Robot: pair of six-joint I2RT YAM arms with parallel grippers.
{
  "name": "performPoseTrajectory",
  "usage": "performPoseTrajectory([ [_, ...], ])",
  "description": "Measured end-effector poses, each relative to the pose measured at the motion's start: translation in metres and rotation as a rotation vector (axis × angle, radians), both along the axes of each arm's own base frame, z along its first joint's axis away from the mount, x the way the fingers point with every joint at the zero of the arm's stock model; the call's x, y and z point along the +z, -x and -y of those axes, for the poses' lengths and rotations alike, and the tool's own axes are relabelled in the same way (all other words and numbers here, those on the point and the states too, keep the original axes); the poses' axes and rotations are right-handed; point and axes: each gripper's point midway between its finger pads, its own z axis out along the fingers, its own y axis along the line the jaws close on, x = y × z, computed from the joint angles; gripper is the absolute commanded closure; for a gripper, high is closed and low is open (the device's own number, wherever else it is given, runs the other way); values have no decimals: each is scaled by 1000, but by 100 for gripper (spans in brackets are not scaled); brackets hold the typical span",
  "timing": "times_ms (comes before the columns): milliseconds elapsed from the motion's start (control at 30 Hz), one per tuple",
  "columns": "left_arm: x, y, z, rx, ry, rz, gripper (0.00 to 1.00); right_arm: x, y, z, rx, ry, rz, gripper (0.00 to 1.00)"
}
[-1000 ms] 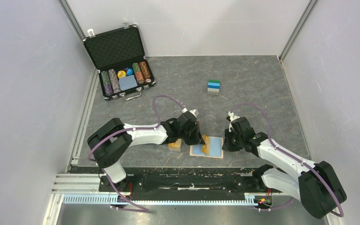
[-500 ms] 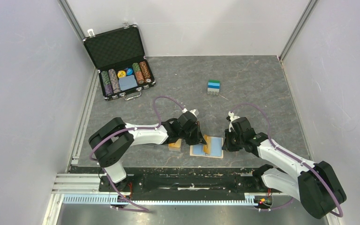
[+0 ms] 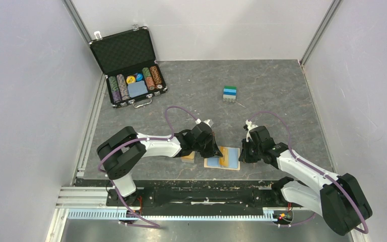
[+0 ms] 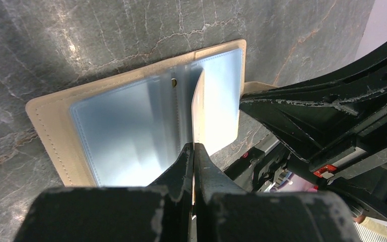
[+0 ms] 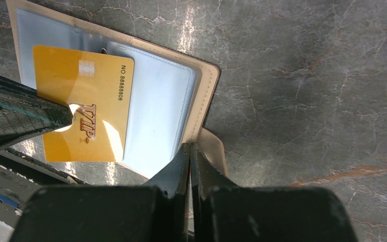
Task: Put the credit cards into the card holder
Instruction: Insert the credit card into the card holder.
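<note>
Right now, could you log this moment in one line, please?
left gripper: holds gold VIP card | right gripper: shut at open card holder edge

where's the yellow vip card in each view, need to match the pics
Top external: lower centre, yellow vip card tilted up over the open card holder.
Left wrist: centre, edge-on, a thin pale strip above the left pincer.
Right wrist: upper left, face-on.
Shared landmark: the card holder's tan rim.
</note>
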Motion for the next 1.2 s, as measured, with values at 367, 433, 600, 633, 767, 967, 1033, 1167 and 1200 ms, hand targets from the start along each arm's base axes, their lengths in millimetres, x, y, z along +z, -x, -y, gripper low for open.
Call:
performPoseTrajectory([
  [367, -3, 0, -5, 16, -54, -1, 98, 0, 0, 0, 0, -1, -1, 100],
  [433, -2, 0, -9, 25, -77, 2, 98, 0, 0, 0, -1, -2, -1, 100],
  [600, 2, -2, -16, 39, -114, 16, 98, 0, -1, 0, -3, -5, 2, 100],
  [633, 1, -2, -17, 39, -117, 15, 98, 0, -1, 0, -2, -6, 4, 100],
  [767, 1, -2, -17, 38, -121, 11, 98, 0, -1, -1, 0, -11, 6, 100],
  [967, 1, -2, -14, 32, -113, 6, 98, 0, -1, -1, 4, -12, 6, 100],
  [1033, 2, -2, -11, 28, -101, 6, 98, 0, -1, -1, 6, -11, 7, 100],
  [1167, 2, -2, -10, 23, -92, 2, 98, 0, -1, -1, 7, -12, 6, 100],
  [1200, 2, -2, -10, 22, -92, 1, 98, 0, -1, -1, 8, -13, 6, 100],
])
